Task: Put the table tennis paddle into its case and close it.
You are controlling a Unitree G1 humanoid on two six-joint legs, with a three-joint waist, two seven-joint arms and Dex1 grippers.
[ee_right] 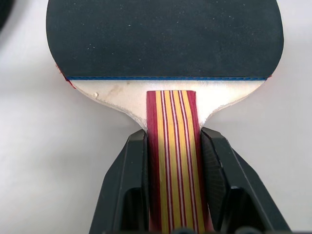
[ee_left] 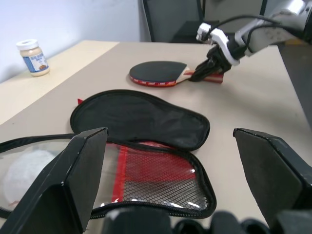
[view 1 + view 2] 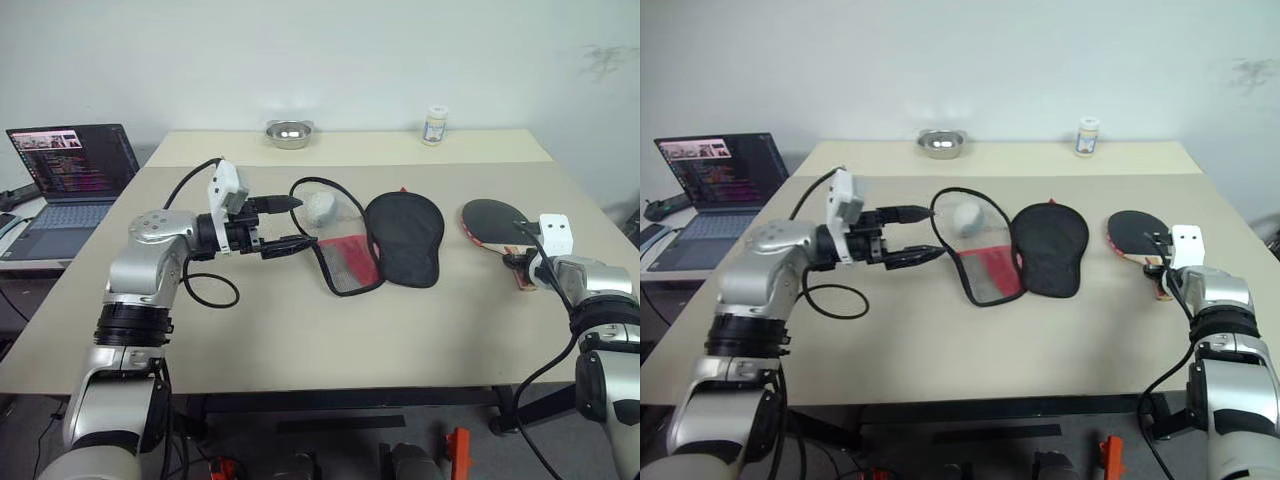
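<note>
Beige tabletop (image 3: 300, 330) against a pale wall, with a laptop (image 3: 72, 170) off its left edge and a metal bowl (image 3: 289, 133) and small jar (image 3: 435, 125) at its far side, is where we find the job barely begun. We see the case (image 3: 385, 240) lying unzipped and spread flat at the middle of the table, black half to the right, red mesh-pocketed half to the left, only a white ball yet inside it. We see the table tennis paddle (image 3: 497, 224) flat on the table, well apart from the case on its right, black face up. Our right gripper (image 1: 171, 161) has its two black fingers (image 1: 130, 165) pressed against either side of the striped handle, a grasp that looks just made; the paddle is not lifted. Our left gripper (image 3: 288, 222) hovers with its fingers spread wide and empty, pointing across toward the case's left edge. The paddle's long axis runs from near-right to far-left, head toward the table's far side and the case, handle toward the near right edge. Carrying, inserting, folding shut and zipping all remain, by our reckoning.
</note>
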